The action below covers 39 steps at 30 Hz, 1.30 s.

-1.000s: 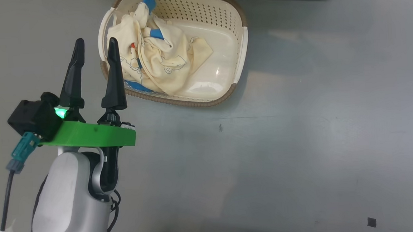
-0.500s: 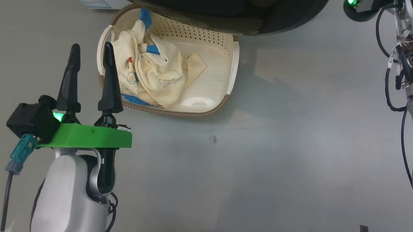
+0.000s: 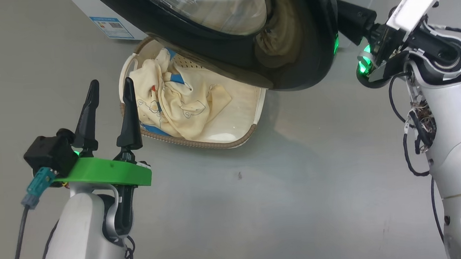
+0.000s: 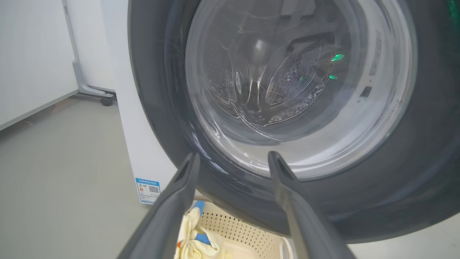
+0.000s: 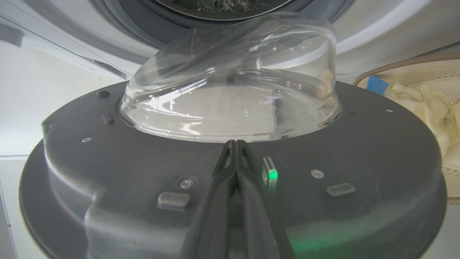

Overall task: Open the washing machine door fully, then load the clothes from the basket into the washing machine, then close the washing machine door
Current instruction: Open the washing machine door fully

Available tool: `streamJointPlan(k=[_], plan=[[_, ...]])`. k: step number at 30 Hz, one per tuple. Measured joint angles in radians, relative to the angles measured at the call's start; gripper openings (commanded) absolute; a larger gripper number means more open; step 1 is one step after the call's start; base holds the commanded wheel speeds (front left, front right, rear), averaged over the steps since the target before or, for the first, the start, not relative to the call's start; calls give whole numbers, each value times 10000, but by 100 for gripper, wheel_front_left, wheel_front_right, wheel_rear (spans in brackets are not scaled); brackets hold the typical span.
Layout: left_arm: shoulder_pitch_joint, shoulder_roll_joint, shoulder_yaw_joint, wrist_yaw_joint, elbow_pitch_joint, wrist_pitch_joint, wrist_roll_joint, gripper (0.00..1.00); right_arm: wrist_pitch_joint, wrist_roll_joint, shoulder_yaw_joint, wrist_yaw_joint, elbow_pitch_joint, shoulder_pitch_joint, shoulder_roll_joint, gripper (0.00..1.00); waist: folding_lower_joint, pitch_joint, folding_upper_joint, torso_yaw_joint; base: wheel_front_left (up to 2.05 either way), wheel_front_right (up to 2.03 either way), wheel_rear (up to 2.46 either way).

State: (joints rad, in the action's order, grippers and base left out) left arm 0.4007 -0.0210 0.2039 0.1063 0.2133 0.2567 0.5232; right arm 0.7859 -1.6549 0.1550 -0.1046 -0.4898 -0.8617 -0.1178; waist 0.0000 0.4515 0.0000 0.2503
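The washing machine door (image 3: 306,60) is seen swung out from the washing machine (image 4: 143,144), its glossy black ring hanging above the far side of the basket (image 3: 199,141). The basket is set on the grey floor (image 3: 298,189) just in front of the machine, near the blue label sticker (image 4: 148,186). The clothes (image 3: 181,104) are heaped in the basket's left half, cream fabric with blue parts showing. The left gripper (image 3: 110,82) is held beside the basket's left edge with its fingers spread apart and nothing between them. The right gripper (image 5: 233,143) is laid along the door's dark inner face, fingers pressed together, tips at the foot of the glass bowl (image 5: 230,97); whether the door is touched cannot be told
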Motion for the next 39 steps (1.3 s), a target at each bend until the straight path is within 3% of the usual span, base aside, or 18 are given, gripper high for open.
streamJointPlan(k=[21,39], plan=[[-779,-12,566,17,324,0,33,100,-616,-242,928,-82,337,2202,439,0,0,-1477,0,918,0,0,0],[-941,-17,926,46,309,0,284,100,-1162,-1315,2817,-79,1083,2803,426,0,0,-1809,0,2104,0,0,0]])
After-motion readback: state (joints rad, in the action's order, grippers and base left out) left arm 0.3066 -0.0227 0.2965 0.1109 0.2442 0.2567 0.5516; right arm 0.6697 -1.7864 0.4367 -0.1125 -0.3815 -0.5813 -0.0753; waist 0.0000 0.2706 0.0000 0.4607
